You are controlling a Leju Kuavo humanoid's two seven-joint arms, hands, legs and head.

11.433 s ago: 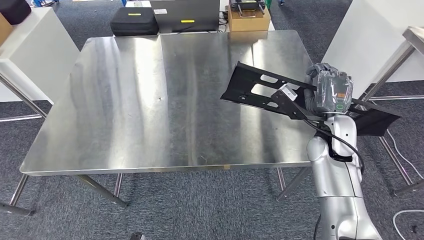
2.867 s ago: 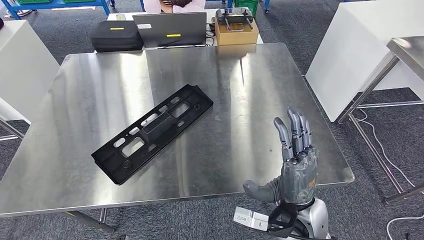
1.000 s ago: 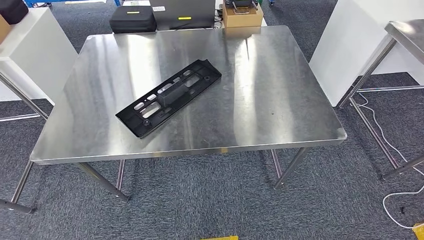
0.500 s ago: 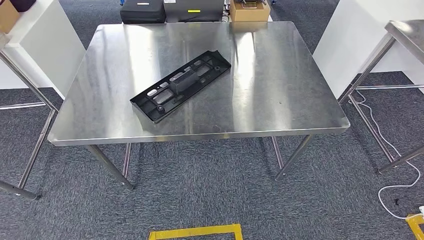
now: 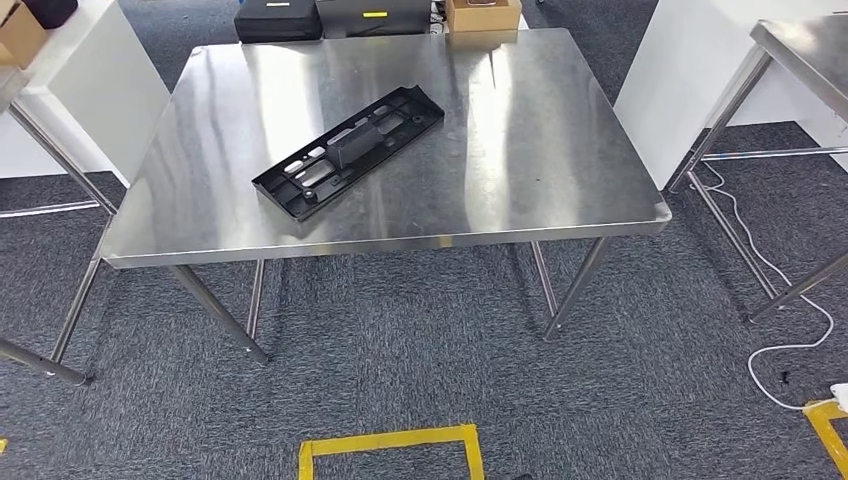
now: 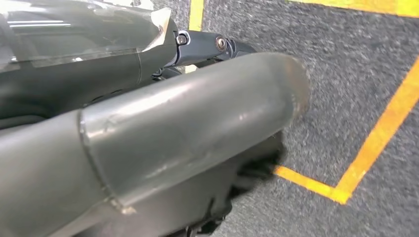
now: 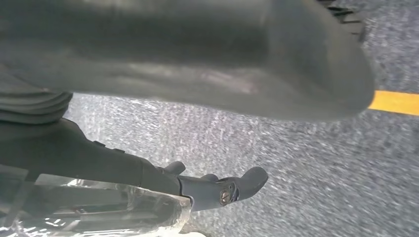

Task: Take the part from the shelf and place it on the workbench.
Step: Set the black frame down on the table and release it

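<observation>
One big square stainless-steel workbench [image 5: 520, 150] takes the middle of the head view, its near edge and rounded near-right corner free, with plenty of bare metal to the right of the load. On its left half lies the long black plastic part with cut-out slots [image 5: 349, 152], flat and diagonal, near end toward the left, far end toward the centre, the near end close to the bench's near edge. Grey carpet [image 5: 420, 350] stretches open between the bench and a yellow tape outline [image 5: 390, 440] on the floor. Right of the bench, a white panel [image 5: 690, 70] and a second steel table [image 5: 800, 40]. Both wrist views look down at carpet: left hand [image 6: 148, 148] and right hand [image 7: 197, 54] hang low, blurred grey bulk, the fingers open and holding nothing.
</observation>
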